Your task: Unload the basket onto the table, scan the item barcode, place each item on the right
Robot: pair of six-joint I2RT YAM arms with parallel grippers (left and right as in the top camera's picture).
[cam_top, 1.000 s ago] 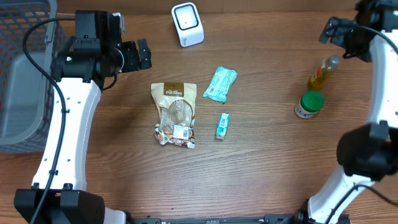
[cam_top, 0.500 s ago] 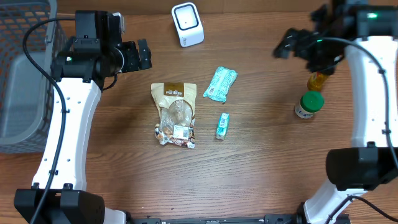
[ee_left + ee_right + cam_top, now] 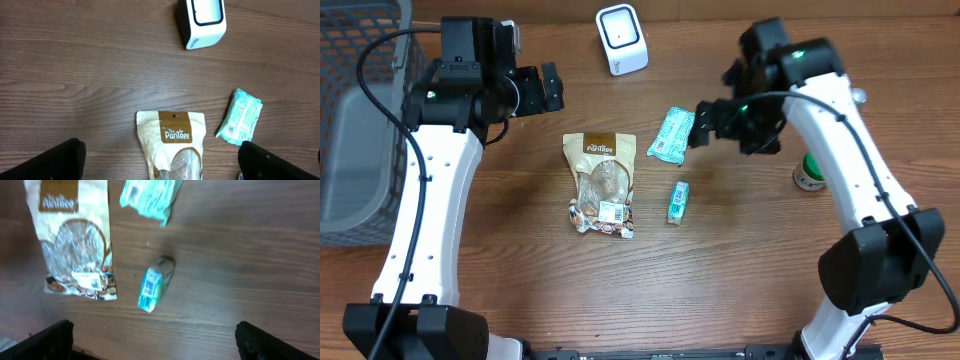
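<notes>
Three items lie on the table (image 3: 520, 290) below the scanner (image 3: 621, 38): pouch (image 3: 601, 183) down-left of it, pack (image 3: 674, 135) down-right, box (image 3: 678, 200) farther down-right. None is lifted and nothing is scanned yet.

Risk, as I judge it: pack and box lie flat and look slick, so my fingers could skid or push one aside. A barcode turned from the scanner would not read.

My right claw (image 3: 703, 125): jaws wide apart, empty, touching nothing, hovering down-right of the scanner. My left claw (image 3: 552, 88): likewise spread and empty, left of the scanner.
</notes>
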